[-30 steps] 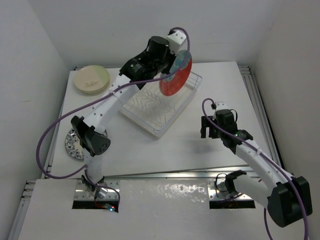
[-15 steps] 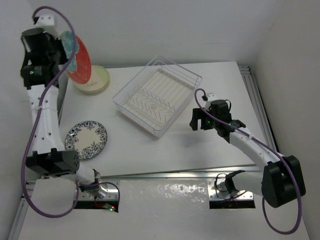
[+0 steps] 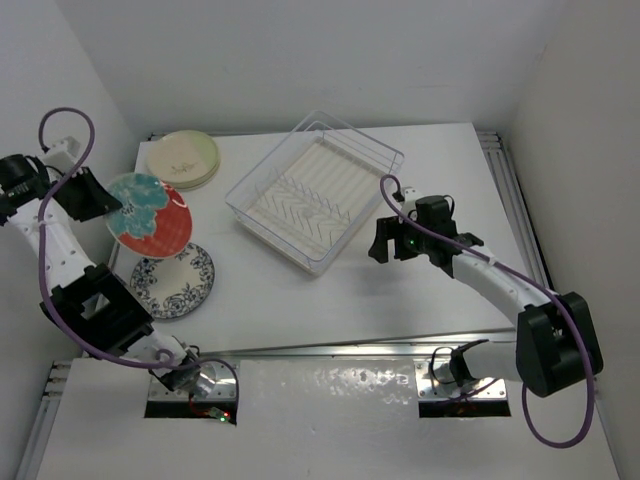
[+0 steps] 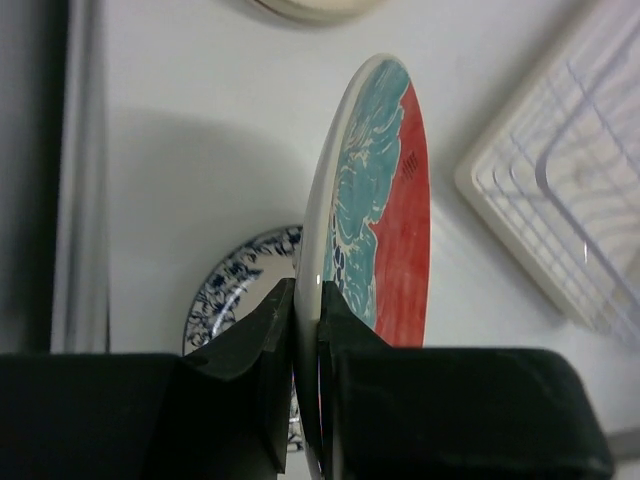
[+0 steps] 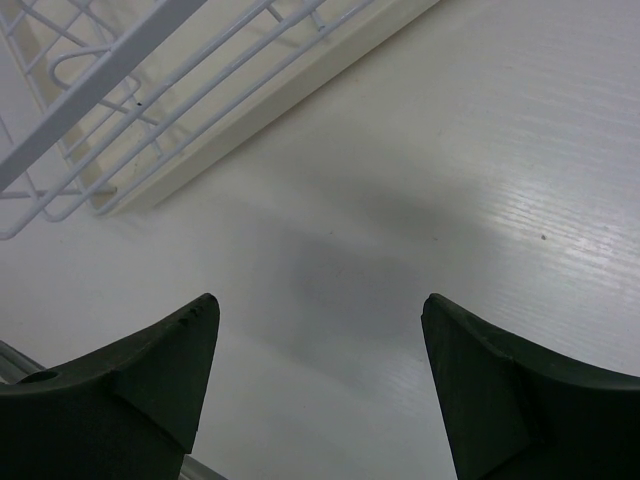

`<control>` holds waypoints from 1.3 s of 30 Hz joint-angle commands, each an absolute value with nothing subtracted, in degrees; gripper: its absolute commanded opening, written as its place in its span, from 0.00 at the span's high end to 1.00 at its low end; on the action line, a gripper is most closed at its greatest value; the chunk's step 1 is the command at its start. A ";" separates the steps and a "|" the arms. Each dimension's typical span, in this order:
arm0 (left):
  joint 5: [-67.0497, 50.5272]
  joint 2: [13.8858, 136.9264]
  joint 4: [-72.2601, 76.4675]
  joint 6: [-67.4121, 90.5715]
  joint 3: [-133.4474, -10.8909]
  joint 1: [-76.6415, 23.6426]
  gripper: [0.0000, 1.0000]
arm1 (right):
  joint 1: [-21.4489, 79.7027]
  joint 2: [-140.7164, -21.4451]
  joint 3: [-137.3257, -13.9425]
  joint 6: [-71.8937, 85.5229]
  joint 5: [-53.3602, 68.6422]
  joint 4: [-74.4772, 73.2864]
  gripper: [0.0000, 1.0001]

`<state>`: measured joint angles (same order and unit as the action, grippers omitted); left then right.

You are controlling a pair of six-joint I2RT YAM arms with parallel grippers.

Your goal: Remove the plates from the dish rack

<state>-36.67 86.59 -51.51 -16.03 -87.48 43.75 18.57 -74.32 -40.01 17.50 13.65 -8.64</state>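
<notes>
You can pass over bare table (image 3: 330,300) below the dish rack (image 3: 315,190), which blocks frame center. The floral plate (image 3: 185,285) and red-and-teal plate (image 3: 150,220) crowd the left edge, apparently overlapping.

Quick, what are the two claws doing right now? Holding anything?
Left gripper: closed on the red-and-teal plate.
Right gripper: open, holding nothing.

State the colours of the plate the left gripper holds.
The plate is red and teal; top view.

My left arm (image 3: 52,250) arches up the frame's left edge, left gripper (image 4: 305,300) pinched tight on the red-and-teal plate (image 4: 385,200) at its rim. My right arm (image 3: 500,285) stretches from lower right toward centre, right gripper (image 5: 315,330) jaws apart.
</notes>
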 commanded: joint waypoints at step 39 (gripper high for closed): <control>-43.60 99.31 -55.11 -51.33 -72.34 48.87 0.54 | 18.90 -76.38 -45.52 15.99 13.62 -12.92 0.19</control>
